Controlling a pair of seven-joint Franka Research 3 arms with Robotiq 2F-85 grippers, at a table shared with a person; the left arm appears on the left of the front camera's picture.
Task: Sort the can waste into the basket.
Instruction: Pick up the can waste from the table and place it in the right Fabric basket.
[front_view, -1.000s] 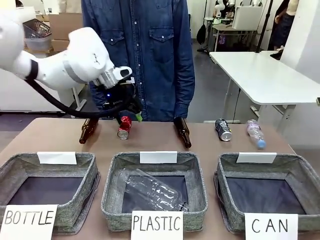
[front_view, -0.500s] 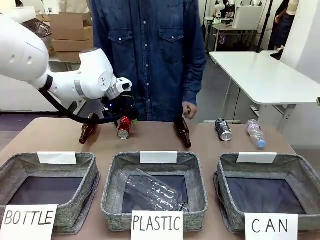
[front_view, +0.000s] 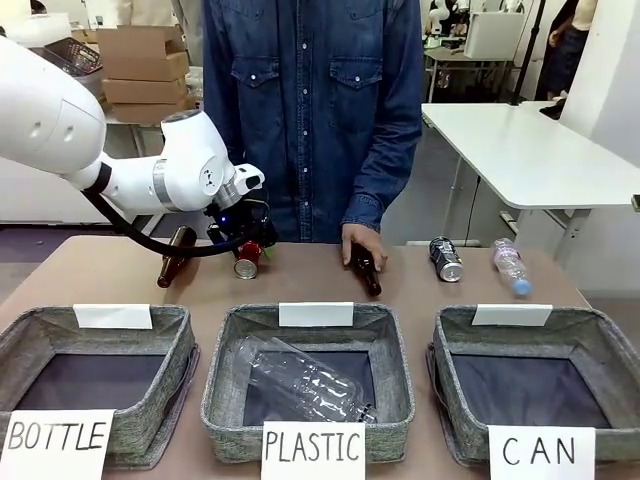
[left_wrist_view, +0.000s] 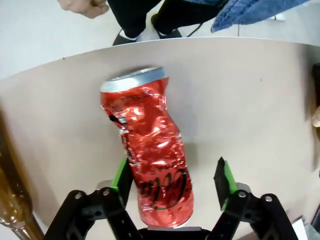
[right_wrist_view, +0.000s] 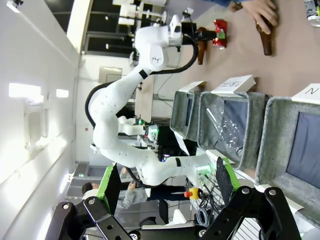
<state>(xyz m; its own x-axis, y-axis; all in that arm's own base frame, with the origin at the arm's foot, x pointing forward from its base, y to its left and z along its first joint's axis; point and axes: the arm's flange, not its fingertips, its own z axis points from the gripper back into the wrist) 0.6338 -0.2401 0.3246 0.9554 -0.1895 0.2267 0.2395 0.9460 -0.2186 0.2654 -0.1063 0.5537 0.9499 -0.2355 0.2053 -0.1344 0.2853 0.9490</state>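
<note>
Green pads of the left claw (left_wrist_view: 173, 177) stand spread either side of the red can (left_wrist_view: 150, 150), says the first observer. One pad touches its crumpled side, the other shows a gap, so nothing is pinched yet.

What could spoil it? asks the second.

The can lies on its side near the far edge of the surface, left of the middle, and sits skewed between the jaws. As they come together, the touching pad may turn it before the other pad arrives, so it could roll or squirt out. Dented metal also gives an uneven hold.

And around it?

A brown bottle (left_wrist_view: 12, 200) lies just beside the claw, toward the far left corner, and a nudge would set it rolling. The person's hand (front_view: 362, 240) rests on a second bottle (front_view: 368, 275) near the middle of the far edge, close to the likely path.

Path to where?

To the CAN basket (front_view: 590, 322) at the near right corner, well apart from the can. The carry probably passes the PLASTIC basket (front_view: 215, 400), and a weak grip could drop the can there. The dark can (front_view: 446, 259) lies near the far edge, toward the right. The right claw (right_wrist_view: 166, 185) hangs spread and empty, and the arms might crowd each other on that side.
</note>
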